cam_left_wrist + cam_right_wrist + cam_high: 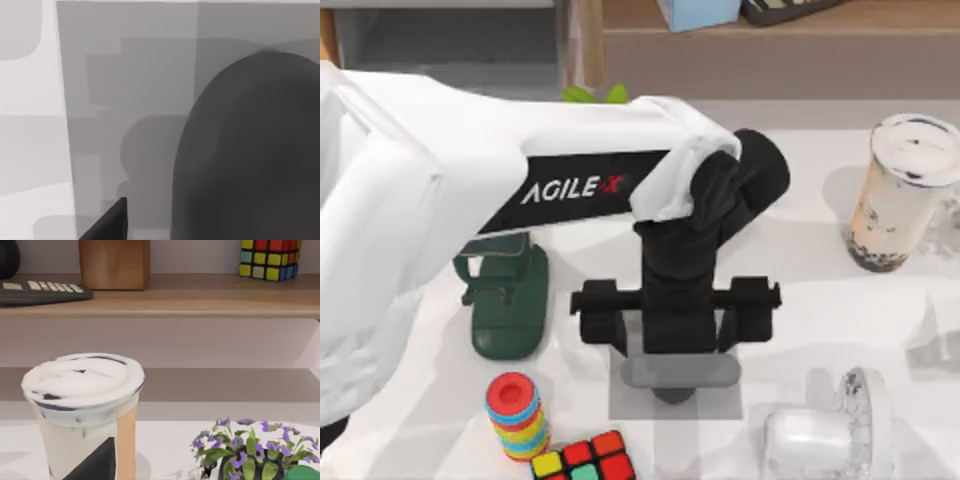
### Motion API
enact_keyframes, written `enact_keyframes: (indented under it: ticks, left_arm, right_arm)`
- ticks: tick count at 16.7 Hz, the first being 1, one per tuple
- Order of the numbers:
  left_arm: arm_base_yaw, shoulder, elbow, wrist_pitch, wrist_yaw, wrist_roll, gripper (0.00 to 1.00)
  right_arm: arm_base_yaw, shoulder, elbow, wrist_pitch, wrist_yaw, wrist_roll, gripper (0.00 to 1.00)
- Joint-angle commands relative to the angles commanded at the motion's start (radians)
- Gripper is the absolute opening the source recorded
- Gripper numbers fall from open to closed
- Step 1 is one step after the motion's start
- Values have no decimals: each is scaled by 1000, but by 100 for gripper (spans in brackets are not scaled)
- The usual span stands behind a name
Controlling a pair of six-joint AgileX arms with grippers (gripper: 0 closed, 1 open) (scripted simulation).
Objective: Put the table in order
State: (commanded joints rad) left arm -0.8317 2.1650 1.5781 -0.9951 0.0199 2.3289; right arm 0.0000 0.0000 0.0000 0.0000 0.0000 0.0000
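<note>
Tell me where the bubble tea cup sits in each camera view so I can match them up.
Top view: the bubble tea cup stands on the table, far right.
Left wrist view: it looks at the grey mat instead.
Right wrist view: the cup is close up, with the wooden shelf behind it.
Shared landmark: that wooden shelf, beyond the cup in the top view too.

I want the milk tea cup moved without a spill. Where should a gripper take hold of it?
Grip the milk tea cup around its side wall, about mid-height, coming in level from the side. It stands upright on the table at the right, its sealed top is wider than the body, and the tapered wall would probably suit two fingers closing across it.
</note>
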Motion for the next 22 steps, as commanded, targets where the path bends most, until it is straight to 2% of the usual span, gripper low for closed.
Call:
enact_keyframes:
  ticks: [7, 12, 17, 22]
  left_arm:
    - [7, -11, 0, 2, 4, -4, 100]
    - [96, -208, -37, 23, 77, -106, 100]
    - [314, -494, -140, 42, 167, -338, 100]
    - [668, -644, -281, 53, 176, -660, 100]
  right_arm:
    - [0, 0, 0, 0, 0, 0, 100]
    - [0, 0, 0, 0, 0, 0, 100]
    - [0, 0, 0, 0, 0, 0, 100]
    - [0, 0, 0, 0, 0, 0, 100]
